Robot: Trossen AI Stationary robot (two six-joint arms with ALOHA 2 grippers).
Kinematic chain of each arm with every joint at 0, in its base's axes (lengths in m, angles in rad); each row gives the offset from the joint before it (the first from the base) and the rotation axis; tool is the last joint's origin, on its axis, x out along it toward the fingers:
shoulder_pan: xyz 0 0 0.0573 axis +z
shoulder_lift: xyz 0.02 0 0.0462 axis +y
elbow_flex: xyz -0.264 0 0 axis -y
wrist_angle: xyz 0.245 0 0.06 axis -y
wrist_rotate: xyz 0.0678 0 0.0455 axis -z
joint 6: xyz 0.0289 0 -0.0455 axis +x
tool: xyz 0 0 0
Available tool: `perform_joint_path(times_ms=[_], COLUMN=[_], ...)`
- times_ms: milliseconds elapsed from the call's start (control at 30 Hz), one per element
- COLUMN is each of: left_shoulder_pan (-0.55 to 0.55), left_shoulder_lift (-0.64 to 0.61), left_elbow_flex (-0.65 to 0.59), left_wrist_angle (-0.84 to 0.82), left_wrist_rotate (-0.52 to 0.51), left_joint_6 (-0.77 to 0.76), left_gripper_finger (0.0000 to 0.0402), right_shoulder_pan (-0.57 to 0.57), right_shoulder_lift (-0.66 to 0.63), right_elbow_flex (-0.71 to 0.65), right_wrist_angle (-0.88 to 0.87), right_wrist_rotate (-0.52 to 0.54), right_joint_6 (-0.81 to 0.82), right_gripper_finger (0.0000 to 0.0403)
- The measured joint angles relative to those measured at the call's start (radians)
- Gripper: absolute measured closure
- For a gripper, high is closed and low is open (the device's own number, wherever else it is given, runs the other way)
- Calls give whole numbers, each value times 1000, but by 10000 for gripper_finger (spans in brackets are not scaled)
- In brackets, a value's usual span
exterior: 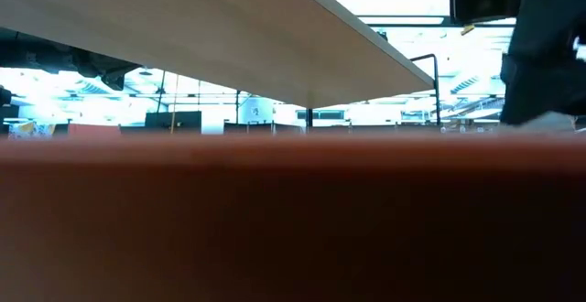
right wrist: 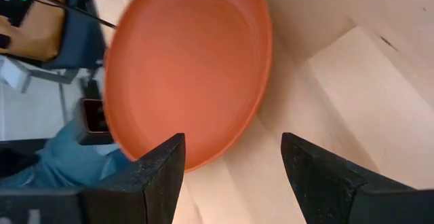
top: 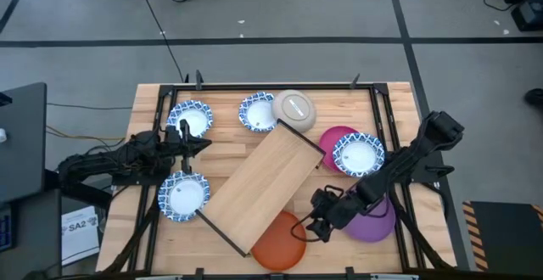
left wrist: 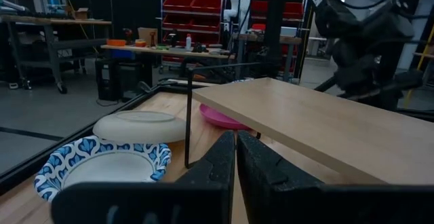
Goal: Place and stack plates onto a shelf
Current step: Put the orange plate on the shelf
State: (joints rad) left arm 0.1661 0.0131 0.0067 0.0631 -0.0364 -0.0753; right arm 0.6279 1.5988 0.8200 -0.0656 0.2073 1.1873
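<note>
The light-wood shelf stands slantwise mid-table on black rod supports. The orange plate lies at the near edge, partly under the shelf's near corner. My right gripper is open just right of it; in the right wrist view the plate lies ahead of the gripper, its rim by one finger, apart from it. My left gripper is shut, between two blue-rimmed plates. A third sits by the overturned beige plate. Another lies on the magenta plate. The purple plate is under the right arm.
A black metal frame rims the tabletop. In the low view the orange plate's rim fills the lower half, with the shelf's underside above it. The left wrist view shows the shelf close ahead and the right arm beyond.
</note>
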Motion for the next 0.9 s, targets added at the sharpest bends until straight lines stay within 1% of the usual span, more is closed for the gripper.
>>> perform_joint_path(times_ms=[200,333,567,733,900], left_shoulder_pan=[0,0,0,0,0], left_shoulder_lift=[0,0,0,0,0], left_elbow_flex=[0,0,0,0,0], left_wrist_angle=[0,0,-1,0,-1], left_wrist_rotate=[0,0,0,0,0], left_joint_6=[0,0,0,0,0], left_gripper_finger=[379,379,379,379,379], right_shoulder_pan=[-17,-29,-45,-50,-49], right_shoulder_lift=[69,104,138,168,183], right_elbow_flex=[0,0,0,0,0], right_wrist_angle=[46,71,103,128,157], right_wrist_rotate=[-1,-37,-45,-48,-51], right_joint_6=[0,0,1,46,49], right_gripper_finger=[154,154,154,154,154])
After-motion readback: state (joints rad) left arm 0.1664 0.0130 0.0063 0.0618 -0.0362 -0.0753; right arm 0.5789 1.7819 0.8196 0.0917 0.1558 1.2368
